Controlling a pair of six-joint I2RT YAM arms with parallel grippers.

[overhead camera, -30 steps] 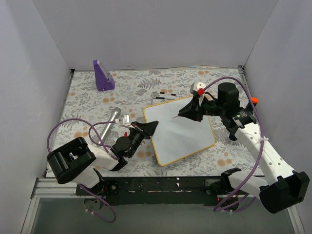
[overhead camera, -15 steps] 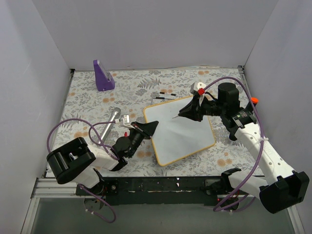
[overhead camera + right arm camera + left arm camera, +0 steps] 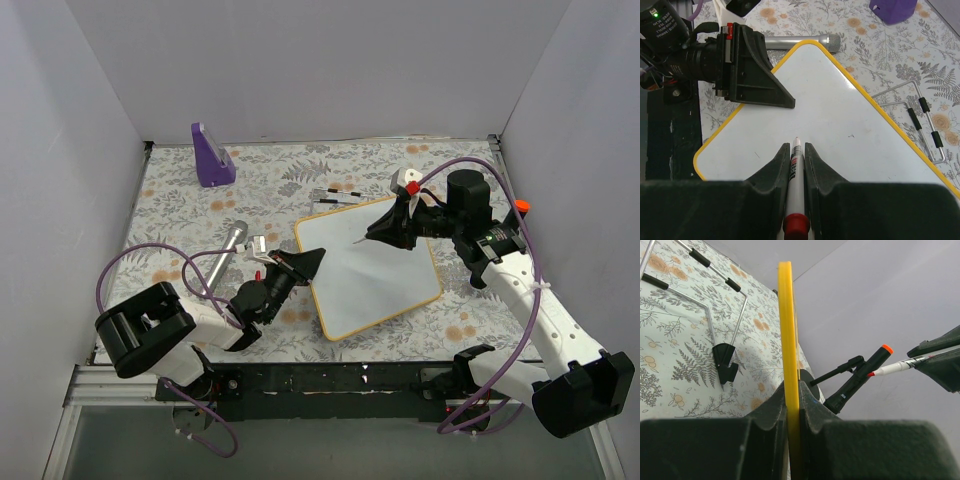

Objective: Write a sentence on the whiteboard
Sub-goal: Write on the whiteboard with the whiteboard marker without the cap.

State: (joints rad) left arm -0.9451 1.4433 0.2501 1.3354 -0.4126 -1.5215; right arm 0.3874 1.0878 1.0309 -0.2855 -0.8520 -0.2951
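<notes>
The whiteboard (image 3: 372,272), white with a thin yellow frame, is held askew above the middle of the flowered table. My left gripper (image 3: 305,262) is shut on its left edge, and the yellow rim (image 3: 786,330) runs up between the jaws of the left gripper (image 3: 792,395). My right gripper (image 3: 385,232) is shut on a white marker (image 3: 795,165) with a red collar. The marker's tip points slantwise at the board's upper middle and hovers clear of the surface. No sentence shows; the whiteboard's face (image 3: 840,115) is blank apart from tiny specks.
A silver cylinder (image 3: 222,255) lies left of the board behind the left gripper. A wire stand with black grips (image 3: 335,195) lies just beyond the board's far edge. A purple block (image 3: 212,155) sits at the far left. White walls close in three sides.
</notes>
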